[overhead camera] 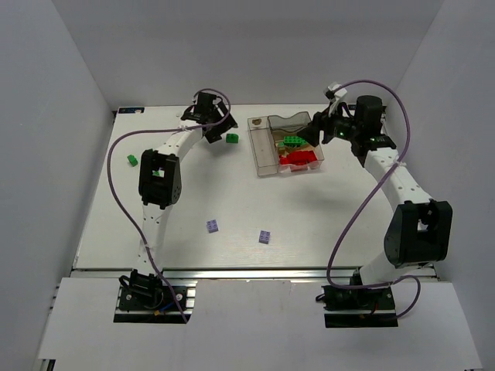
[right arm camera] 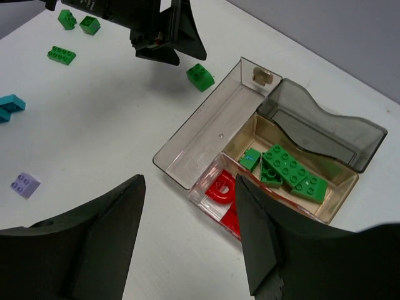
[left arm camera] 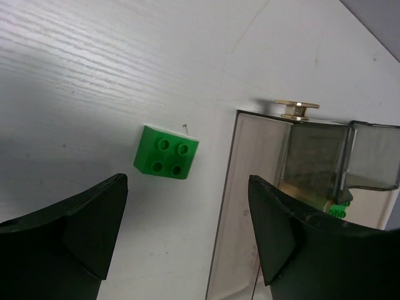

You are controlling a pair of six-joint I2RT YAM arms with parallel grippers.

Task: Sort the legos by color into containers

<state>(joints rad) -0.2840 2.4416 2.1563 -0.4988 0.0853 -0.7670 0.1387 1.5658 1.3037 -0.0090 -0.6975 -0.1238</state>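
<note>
The clear containers [overhead camera: 267,151] stand at the back middle of the table. One short compartment holds green legos [right arm camera: 290,170], another holds red legos [right arm camera: 220,187], and the long compartment [right arm camera: 200,134] looks empty. A green lego [overhead camera: 232,138] lies just left of the containers; it also shows in the left wrist view [left arm camera: 166,152] and the right wrist view [right arm camera: 200,76]. My left gripper [overhead camera: 217,130] is open and empty just short of it. My right gripper [overhead camera: 312,131] is open and empty above the containers' right side. Two lilac legos [overhead camera: 213,225] [overhead camera: 265,236] lie toward the front.
Another green lego [overhead camera: 133,160] lies at the left. The right wrist view shows more green legos [right arm camera: 61,55] [right arm camera: 89,25], a teal one [right arm camera: 9,106] and a lilac one [right arm camera: 25,184]. A brass knob [left arm camera: 297,108] sits at the containers' far corner, beside a tinted open lid [right arm camera: 319,128].
</note>
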